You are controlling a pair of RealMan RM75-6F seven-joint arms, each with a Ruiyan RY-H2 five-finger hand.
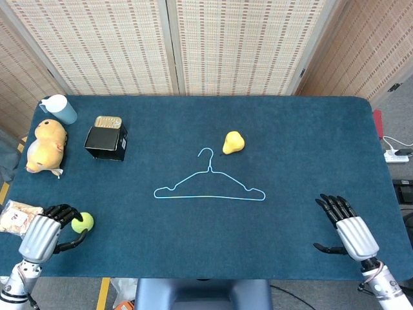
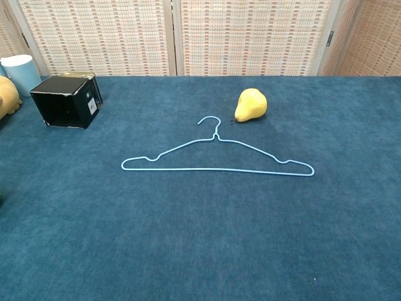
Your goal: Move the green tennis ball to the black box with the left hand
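The green tennis ball (image 1: 82,222) lies on the blue table near the front left corner. My left hand (image 1: 44,232) is right beside it on its left, fingers (image 1: 62,212) and thumb curled in the air, higher than the ball and not touching it. The black box (image 1: 106,142) stands further back on the left, its opening facing the front; the chest view shows the black box (image 2: 66,101) at the upper left. My right hand (image 1: 347,228) rests at the front right, fingers spread, holding nothing. Neither hand shows in the chest view.
A light-blue wire hanger (image 1: 209,186) lies mid-table with a yellow pear (image 1: 233,143) behind it. At the left are a yellow plush duck (image 1: 45,146), a blue cup (image 1: 58,108), a tin (image 1: 108,121) behind the box and a snack packet (image 1: 15,217) beside my left hand.
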